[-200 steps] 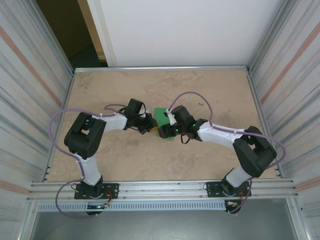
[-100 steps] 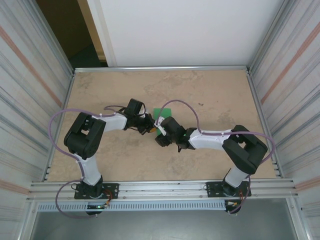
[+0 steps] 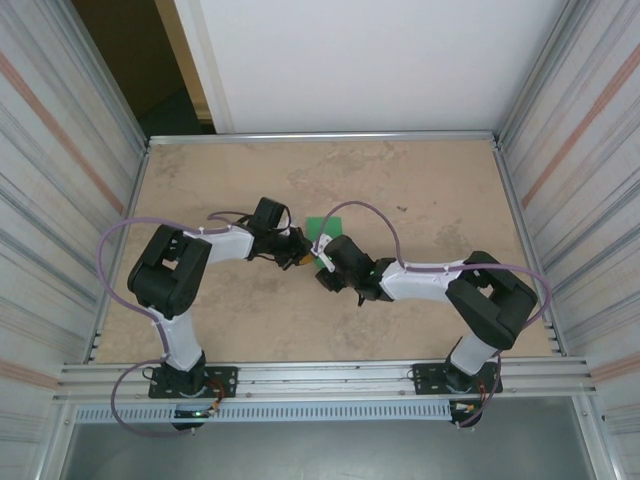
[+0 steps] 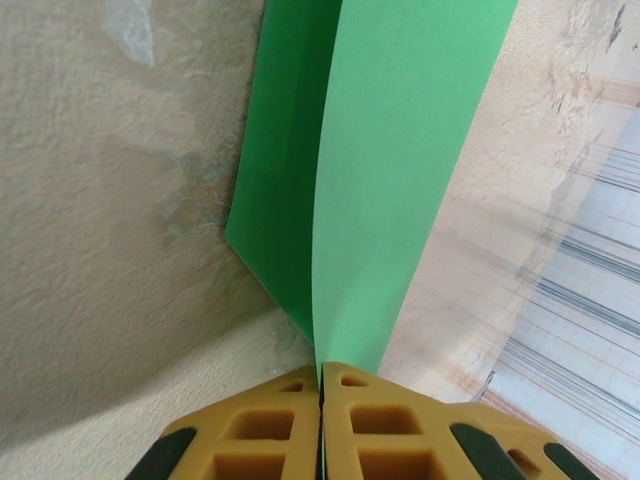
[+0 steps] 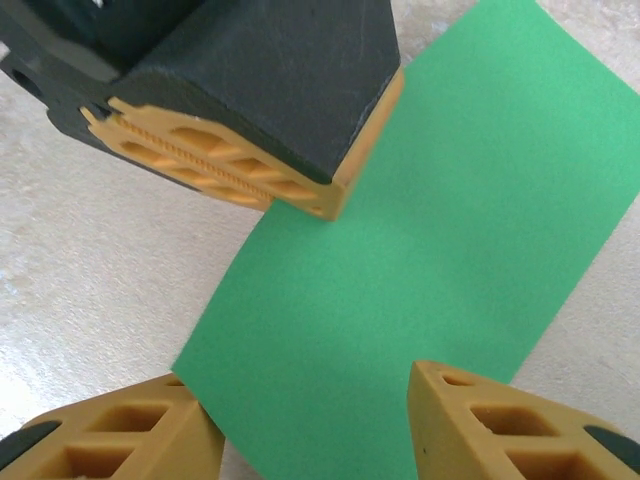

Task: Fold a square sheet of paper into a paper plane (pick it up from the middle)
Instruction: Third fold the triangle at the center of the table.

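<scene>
The square sheet of paper [image 4: 390, 150] is bright green and folded into a long double-layered strip on the table. My left gripper [image 4: 322, 375] is shut on its near end, with the yellow fingers [image 4: 260, 430] pressed together on the fold. In the right wrist view the paper [image 5: 420, 250] lies flat, and my right gripper [image 5: 315, 430] stands open over one end, a fingertip on each side of the strip. The left gripper's fingers [image 5: 250, 150] show just beyond. From above, both grippers meet at the table's middle, left [image 3: 298, 248] and right [image 3: 322, 262], with a green corner [image 3: 326, 224] showing behind them.
The tan tabletop [image 3: 420, 190] is bounded by metal rails and ribbed side walls [image 3: 580, 180]. A white wall panel [image 3: 370, 60] stands at the back. Purple cables loop over both arms.
My right arm has swung left and nearer, covering most of the green paper from above, and its jaws have narrowed. The left gripper has stayed shut on the paper.
</scene>
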{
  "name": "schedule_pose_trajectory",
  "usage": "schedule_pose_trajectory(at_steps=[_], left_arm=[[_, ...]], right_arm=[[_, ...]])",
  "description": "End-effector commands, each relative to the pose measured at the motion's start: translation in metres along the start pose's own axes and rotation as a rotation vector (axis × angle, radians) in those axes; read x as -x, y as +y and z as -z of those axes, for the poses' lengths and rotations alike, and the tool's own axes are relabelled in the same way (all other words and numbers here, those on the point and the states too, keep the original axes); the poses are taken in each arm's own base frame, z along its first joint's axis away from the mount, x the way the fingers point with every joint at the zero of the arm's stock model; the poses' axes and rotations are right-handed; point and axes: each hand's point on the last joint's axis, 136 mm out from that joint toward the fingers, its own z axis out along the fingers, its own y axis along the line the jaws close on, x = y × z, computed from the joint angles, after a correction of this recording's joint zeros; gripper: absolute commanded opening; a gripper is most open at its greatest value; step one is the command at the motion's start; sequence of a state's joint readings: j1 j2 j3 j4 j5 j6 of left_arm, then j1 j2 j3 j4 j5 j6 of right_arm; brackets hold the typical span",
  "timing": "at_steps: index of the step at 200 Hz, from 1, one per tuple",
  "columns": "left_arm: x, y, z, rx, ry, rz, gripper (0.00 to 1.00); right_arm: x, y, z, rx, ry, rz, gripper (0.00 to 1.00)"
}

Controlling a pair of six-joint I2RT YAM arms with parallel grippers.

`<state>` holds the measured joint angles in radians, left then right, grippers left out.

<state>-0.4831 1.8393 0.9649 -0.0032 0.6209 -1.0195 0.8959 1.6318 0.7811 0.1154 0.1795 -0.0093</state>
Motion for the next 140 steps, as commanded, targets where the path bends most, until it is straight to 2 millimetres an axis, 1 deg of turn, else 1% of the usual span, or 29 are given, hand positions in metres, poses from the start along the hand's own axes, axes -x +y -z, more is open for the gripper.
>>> schedule_pose_trajectory(at_steps=[1,49,74,108,140], left_arm=[[0.002,-0.008,0.006,-0.011,0.001,0.004,0.1],[0.002,-0.009,0.006,-0.015,0.003,0.002,0.1],[0.001,-0.008,0.006,-0.015,0.006,0.005,0.1],[0.001,-0.008,0.006,-0.017,0.006,0.007,0.1],[0.0,-0.007,0.006,-0.014,0.01,0.006,0.13]], right_arm=[[0.01,0.001,0.007,0.032,-0.038,-0.009,0.46],[0.011,0.008,0.004,0.074,-0.029,-0.006,0.33],[0.014,0.012,0.004,0.097,-0.033,-0.003,0.32],[0.015,0.014,0.001,0.101,-0.024,0.009,0.27],[0.014,0.015,0.001,0.112,-0.022,0.015,0.17]])
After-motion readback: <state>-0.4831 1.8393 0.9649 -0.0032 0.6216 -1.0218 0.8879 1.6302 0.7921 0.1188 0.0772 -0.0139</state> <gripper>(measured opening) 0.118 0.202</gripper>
